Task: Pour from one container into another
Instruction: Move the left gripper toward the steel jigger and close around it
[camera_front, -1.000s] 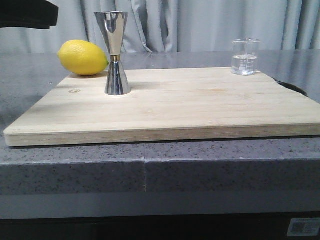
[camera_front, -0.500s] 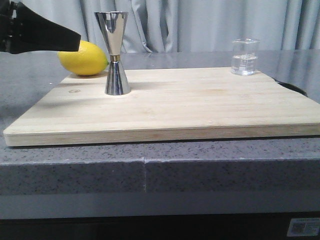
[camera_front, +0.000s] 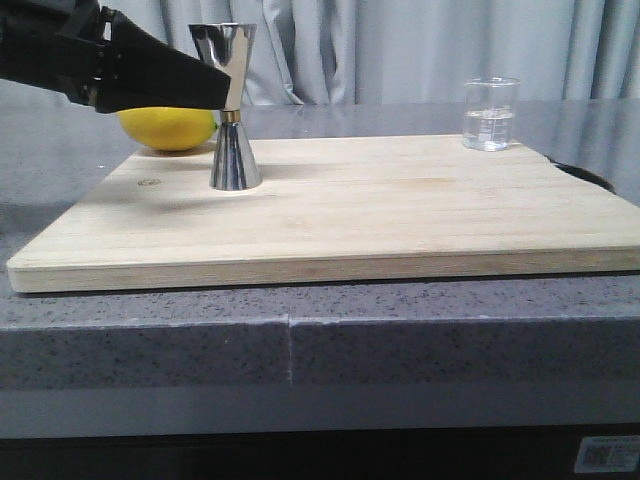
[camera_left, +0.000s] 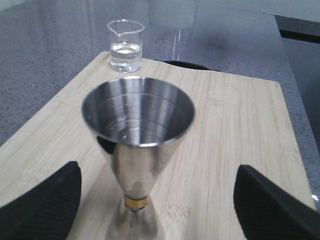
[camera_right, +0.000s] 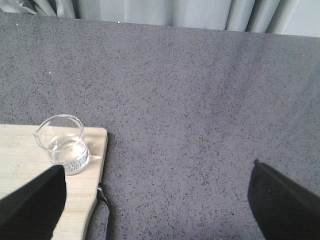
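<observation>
Steel jigger (camera_left: 138, 150) sits empty between the spread left end effector (camera_left: 155, 205). The beaker (camera_front: 490, 114), near the board's far right corner, is untouched. Pouring not started.

Nothing can be read. The glass beaker (camera_front: 491, 114) at the board's far right corner bears white graduation marks, too small to make out. The wooden board (camera_front: 340, 215) has a faint stamped mark near its left edge, and a white sticker (camera_front: 606, 453) below the counter front is illegible.

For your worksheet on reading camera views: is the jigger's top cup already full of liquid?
No, the jigger shows bare steel walls inside, while the beaker holds the liquid.
</observation>
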